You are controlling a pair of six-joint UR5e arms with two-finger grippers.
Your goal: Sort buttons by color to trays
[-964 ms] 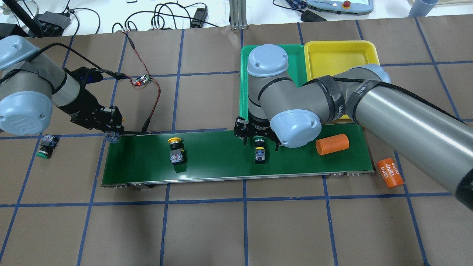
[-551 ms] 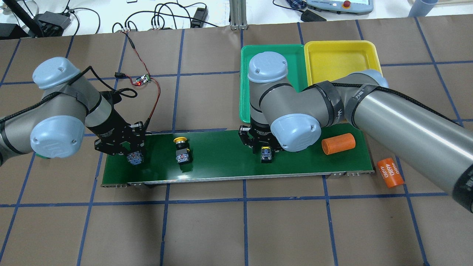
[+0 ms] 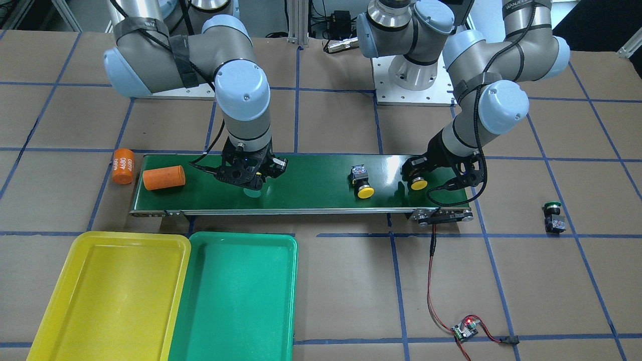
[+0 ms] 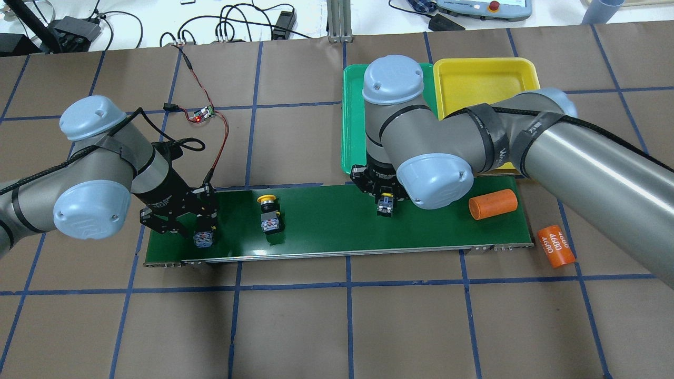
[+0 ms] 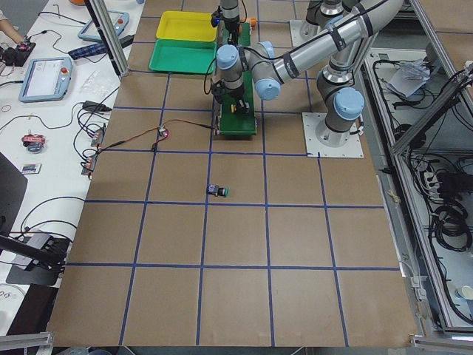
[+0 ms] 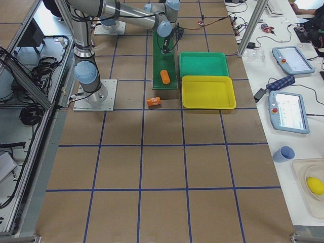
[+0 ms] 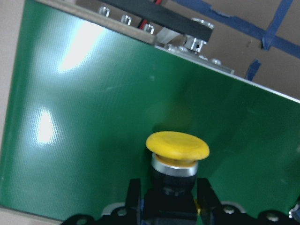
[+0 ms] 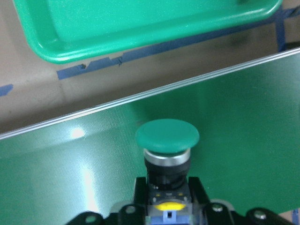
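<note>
My left gripper (image 4: 202,234) is opening around a yellow-capped button (image 7: 177,146) over the left end of the conveyor belt (image 4: 326,221). My right gripper (image 4: 385,202) is shut on a green-capped button (image 8: 167,136) over the belt's far edge, in front of the green tray (image 4: 348,121). The yellow tray (image 4: 484,79) stands right of the green one. A second yellow button (image 4: 268,213) lies on the belt between the grippers. A second green button (image 3: 553,215) lies on the table beyond the belt's left end, hidden by my left arm in the overhead view.
One orange cylinder (image 4: 492,203) lies on the belt's right end and another, printed "4680" (image 4: 555,246), lies on the table just off it. A red-black wire with a small lit board (image 4: 200,115) runs to the belt's far left corner.
My left gripper carried its yellow button from beside the belt's far left corner onto the belt's left end. My right gripper shut on the green button. The loose yellow button and orange cylinder drifted right.
</note>
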